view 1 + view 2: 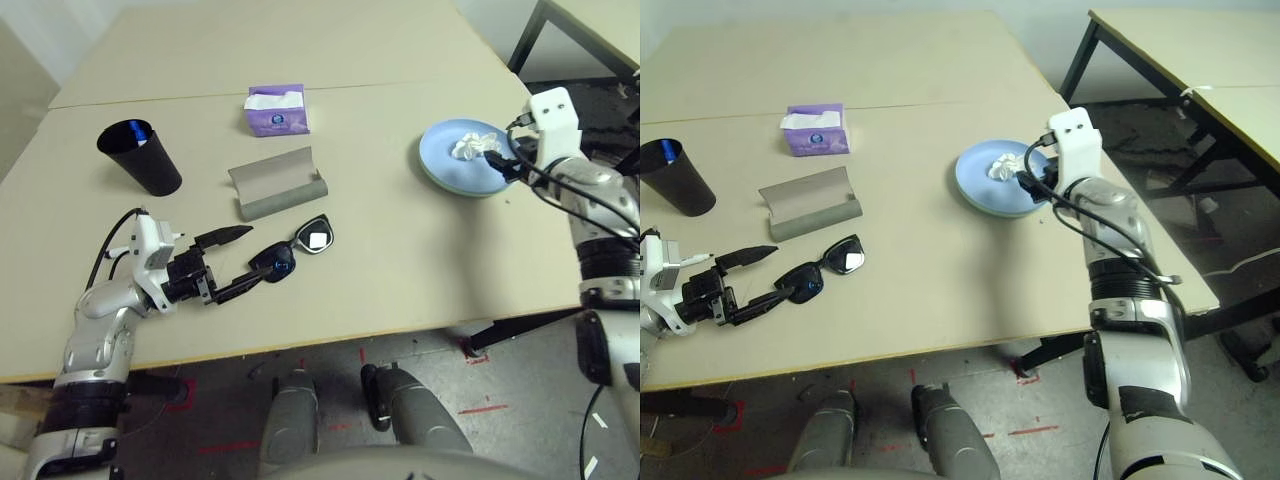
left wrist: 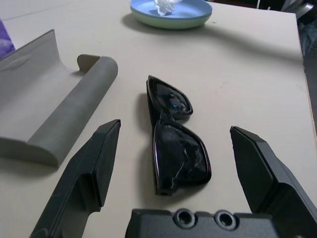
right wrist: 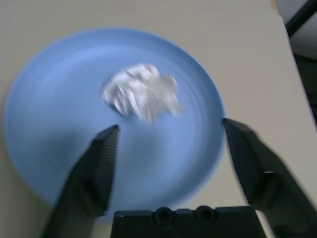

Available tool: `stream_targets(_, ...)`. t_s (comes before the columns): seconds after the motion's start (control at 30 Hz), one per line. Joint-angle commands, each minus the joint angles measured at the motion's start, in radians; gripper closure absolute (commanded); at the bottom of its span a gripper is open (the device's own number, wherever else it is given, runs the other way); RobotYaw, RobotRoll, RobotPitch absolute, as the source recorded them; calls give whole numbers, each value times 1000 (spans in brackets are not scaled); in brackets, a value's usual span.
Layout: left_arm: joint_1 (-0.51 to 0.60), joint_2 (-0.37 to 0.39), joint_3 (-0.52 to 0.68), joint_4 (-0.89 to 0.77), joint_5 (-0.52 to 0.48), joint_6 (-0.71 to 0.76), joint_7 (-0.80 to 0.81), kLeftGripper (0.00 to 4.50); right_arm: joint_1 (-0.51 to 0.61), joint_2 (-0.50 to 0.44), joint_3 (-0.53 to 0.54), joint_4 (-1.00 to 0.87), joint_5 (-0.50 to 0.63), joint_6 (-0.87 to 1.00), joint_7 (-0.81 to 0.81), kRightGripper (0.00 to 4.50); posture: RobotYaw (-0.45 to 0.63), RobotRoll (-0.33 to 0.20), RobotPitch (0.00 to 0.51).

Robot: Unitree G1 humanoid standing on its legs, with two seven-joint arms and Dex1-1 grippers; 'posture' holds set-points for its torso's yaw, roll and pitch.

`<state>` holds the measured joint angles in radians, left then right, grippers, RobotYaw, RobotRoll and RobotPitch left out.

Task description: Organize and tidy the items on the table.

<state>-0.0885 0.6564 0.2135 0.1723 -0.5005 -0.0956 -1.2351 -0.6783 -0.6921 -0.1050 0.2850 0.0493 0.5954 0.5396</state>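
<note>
Beige table point(image 1: 400, 260) from the head camera: the black sunglasses point(image 1: 296, 253) lie near the front edge, just ahead of the left gripper point(image 1: 250, 255). Its two fingers are spread wide, one on each side of the near lens, not squeezing anything. Right behind the sunglasses sits the grey glasses case point(image 1: 275, 183), lying open. Further back on the left is the black cup point(image 1: 140, 157), upright with something blue inside. A purple tissue pack point(image 1: 276, 110) sits behind the case. Over on the right, the blue plate point(image 1: 450, 160) is stacked on a green plate point(image 2: 171, 22), and the crumpled white tissue point(image 1: 474, 145) rests on top of it. The right gripper point(image 1: 505, 160) hangs over the plate's right rim.

Left wrist camera: fingers point(image 2: 91, 173) wide apart, with the sunglasses lying folded between them on the table, touching neither as far as I can tell. The case is just beside them, and the stacked plates are well beyond.

Right wrist camera: pretty blurry, but the fingers point(image 3: 96, 171) are clearly spread, nothing between them. The tissue lies loose near the middle of the blue plate, just past the fingertips.
</note>
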Motion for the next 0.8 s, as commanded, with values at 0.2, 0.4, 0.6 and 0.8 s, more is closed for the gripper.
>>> stream_targets(0.2, -41, 33, 5, 95, 17, -29, -56, 0, 38, -122, -32, -571, 191, 527, 79, 28, -63, 0, 170)
stream_targets(0.4, -79, 70, 16, 187, 31, -65, -101, 0, -166, 24, 337, -754, 231, 539, 138, 28, -43, 0, 182)
stream_targets(0.6, -39, 84, 36, 174, 24, -83, -109, 0, -299, 122, 738, -611, 83, 245, 301, 28, 0, 0, 190)
stream_targets(0.8, 9, 102, 81, 142, 8, -72, -93, 0, -410, 231, 922, -483, 6, 87, 489, 28, 29, 0, 197)
